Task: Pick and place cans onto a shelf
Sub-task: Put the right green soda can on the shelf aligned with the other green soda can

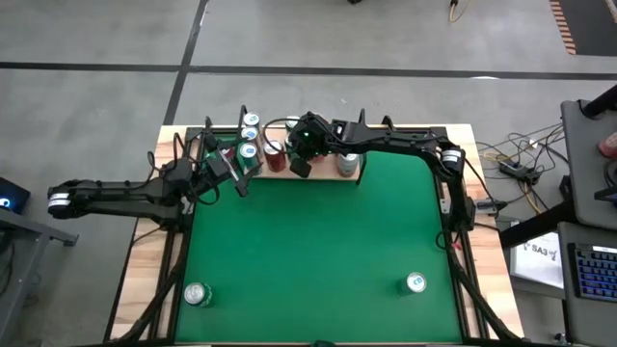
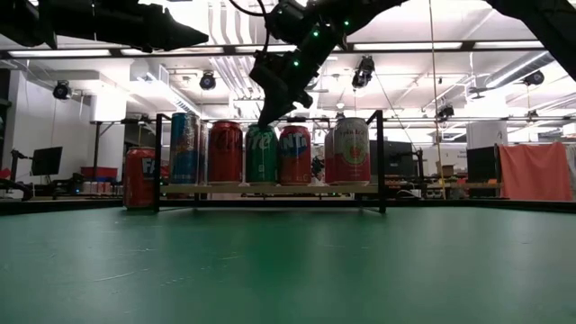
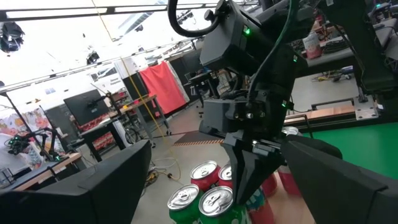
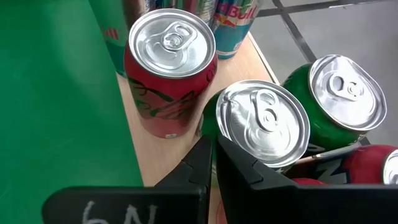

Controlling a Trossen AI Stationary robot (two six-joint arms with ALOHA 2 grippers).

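The shelf (image 2: 270, 189), a light-wood board with black wire uprights, stands at the table's far edge. On it stand several cans: blue (image 2: 184, 148), red (image 2: 225, 153), green (image 2: 262, 155), red (image 2: 295, 155) and white-red (image 2: 351, 151). Another red can (image 2: 139, 178) stands just outside its left upright. My right gripper (image 1: 300, 166) is shut with nothing in it and slants down over the shelf, its tips (image 4: 211, 152) between a red can (image 4: 169, 68) and a green can (image 4: 261, 121). My left gripper (image 1: 229, 177) hangs wide open beside the shelf's left end, clear of the cans. My right gripper's shut fingertips (image 2: 267, 117) stand right at the top rim of the green can (image 4: 224, 134), coming from above and slanting down. I cannot tell whether they touch it.
Two more cans stand near the table's front edge, one at the left (image 1: 198, 294) and one at the right (image 1: 415, 282). Open green tabletop (image 1: 308, 251) lies between them and the shelf. Cables and a desk with a keyboard (image 1: 588, 270) lie beyond the right edge.
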